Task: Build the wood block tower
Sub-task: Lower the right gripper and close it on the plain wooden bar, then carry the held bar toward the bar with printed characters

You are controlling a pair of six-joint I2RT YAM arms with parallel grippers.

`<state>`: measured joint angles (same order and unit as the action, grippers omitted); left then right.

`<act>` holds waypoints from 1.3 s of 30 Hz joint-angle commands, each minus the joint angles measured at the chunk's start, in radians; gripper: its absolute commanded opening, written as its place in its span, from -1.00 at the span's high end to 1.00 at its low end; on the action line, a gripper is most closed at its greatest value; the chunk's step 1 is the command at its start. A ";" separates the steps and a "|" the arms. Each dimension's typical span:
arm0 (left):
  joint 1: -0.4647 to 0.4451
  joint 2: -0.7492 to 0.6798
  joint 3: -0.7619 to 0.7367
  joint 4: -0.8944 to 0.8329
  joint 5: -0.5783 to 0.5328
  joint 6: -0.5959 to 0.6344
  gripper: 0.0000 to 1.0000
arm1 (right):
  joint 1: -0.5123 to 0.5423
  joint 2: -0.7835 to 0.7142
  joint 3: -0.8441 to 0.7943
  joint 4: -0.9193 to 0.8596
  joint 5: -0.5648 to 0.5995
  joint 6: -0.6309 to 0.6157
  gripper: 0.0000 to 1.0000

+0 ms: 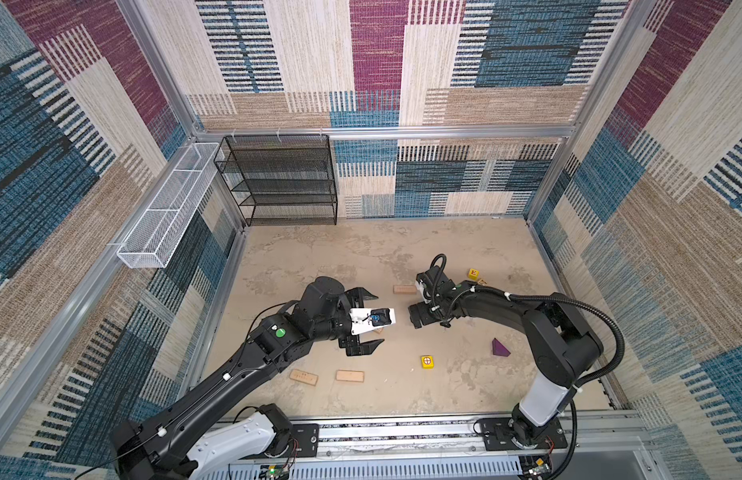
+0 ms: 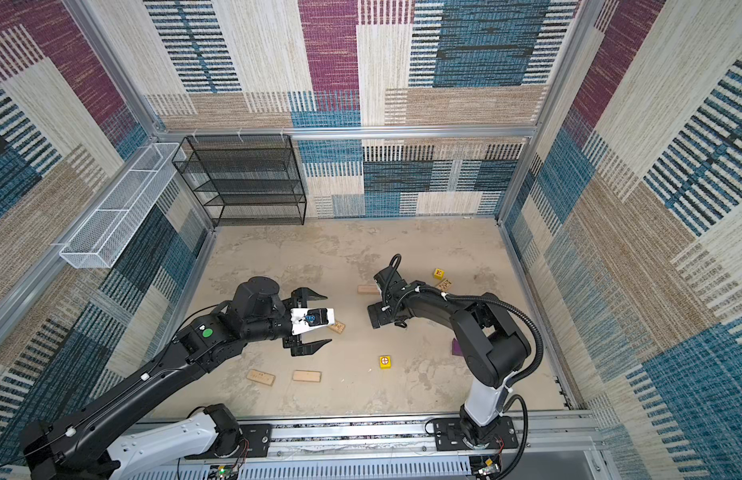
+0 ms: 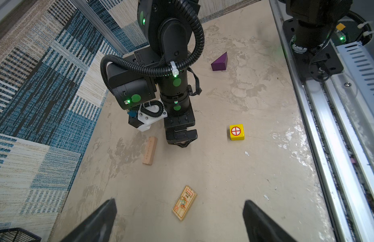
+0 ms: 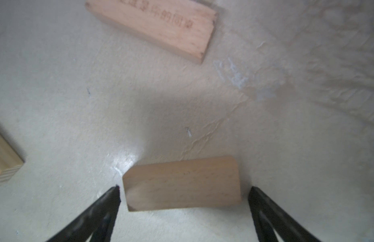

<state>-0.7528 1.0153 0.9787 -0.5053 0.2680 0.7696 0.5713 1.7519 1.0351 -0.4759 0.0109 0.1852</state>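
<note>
The wood blocks lie singly on the table, and no tower is in view. My right gripper (image 4: 184,188) points down, open, around a plain tan plank (image 4: 181,183). That plank lies flat, with a small gap at each finger. A printed plank (image 4: 156,27) lies just beyond it. My left gripper (image 3: 179,201) hovers open over a colour-printed plank (image 3: 184,202), holding nothing. Two more planks (image 1: 304,377) (image 1: 350,376) lie near the front. A yellow cube (image 1: 427,361) and the purple wedge (image 1: 500,348) sit right of centre. A second yellow cube (image 1: 473,273) lies behind the right arm.
A black wire shelf (image 1: 277,178) stands at the back left against the wall. A white wire basket (image 1: 165,208) hangs on the left wall. Patterned walls enclose the table on three sides, and the arms' mounting rail (image 1: 402,432) runs along the front edge.
</note>
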 commanded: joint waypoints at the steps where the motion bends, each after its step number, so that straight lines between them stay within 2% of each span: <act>1: 0.001 0.002 0.001 0.010 -0.001 0.011 -0.97 | 0.011 0.015 0.017 -0.013 0.039 -0.049 -0.92; 9: 0.001 0.005 0.000 0.010 0.002 0.011 -0.97 | 0.029 0.055 0.054 -0.054 0.084 -0.131 -0.92; 12: 0.001 0.003 -0.002 0.010 -0.002 0.013 -0.97 | 0.029 0.069 0.070 -0.071 0.088 -0.152 -0.85; 16: 0.001 -0.003 -0.002 0.010 -0.008 0.013 -0.97 | 0.029 0.069 0.080 -0.089 0.094 -0.144 -0.65; 23: 0.001 -0.014 -0.001 0.010 -0.011 0.014 -0.97 | 0.029 0.038 0.062 -0.068 0.055 -0.051 -0.32; 28: 0.001 -0.021 0.000 0.010 -0.012 0.013 -0.97 | 0.045 0.027 0.066 -0.024 0.016 0.071 0.10; 31: 0.001 -0.026 0.000 0.010 -0.013 0.013 -0.97 | 0.055 0.042 0.084 -0.021 0.032 0.164 0.12; 39: 0.001 -0.047 -0.003 0.010 -0.027 0.017 -0.98 | 0.089 0.085 0.115 0.022 0.063 0.274 0.01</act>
<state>-0.7528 0.9745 0.9779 -0.5053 0.2455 0.7700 0.6552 1.8252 1.1408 -0.5030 0.0521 0.3874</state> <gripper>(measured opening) 0.987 0.759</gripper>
